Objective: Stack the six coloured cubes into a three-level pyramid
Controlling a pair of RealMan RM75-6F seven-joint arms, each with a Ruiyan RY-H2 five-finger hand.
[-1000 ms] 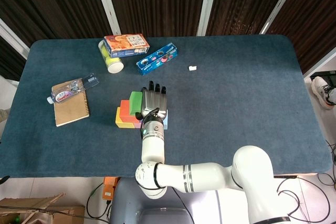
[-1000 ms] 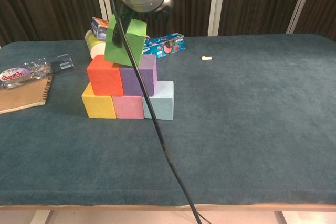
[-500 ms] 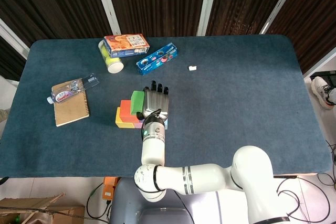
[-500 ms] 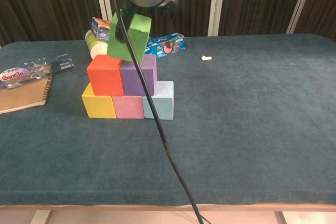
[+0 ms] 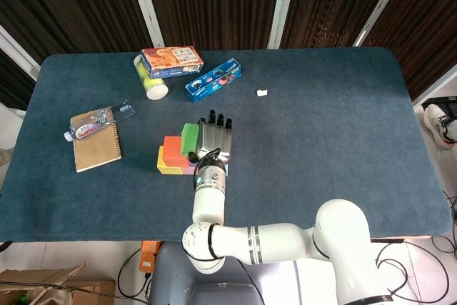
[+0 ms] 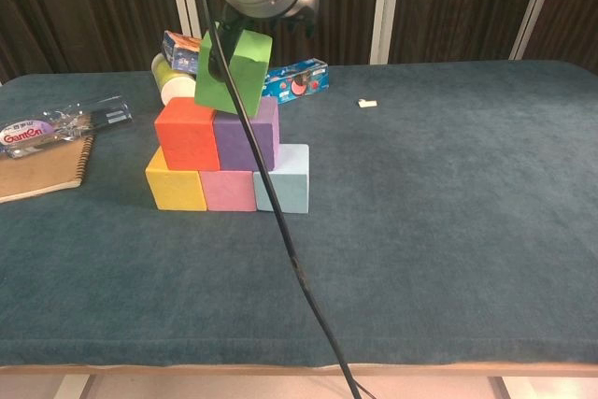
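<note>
We hold the green cube (image 6: 232, 71) tight in our right robot hand (image 5: 213, 142), tilted just above the red cube (image 6: 186, 134) and purple cube (image 6: 249, 135), so it can top the pyramid.

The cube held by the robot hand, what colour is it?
Green cube; the chest view shows it best.

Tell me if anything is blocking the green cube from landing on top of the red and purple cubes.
Nothing visible blocks it. The green cube, tilted in the right robot hand, hangs just above the red cube and purple cube, whose tops look bare apart from the dark cable crossing in front of them.
</note>
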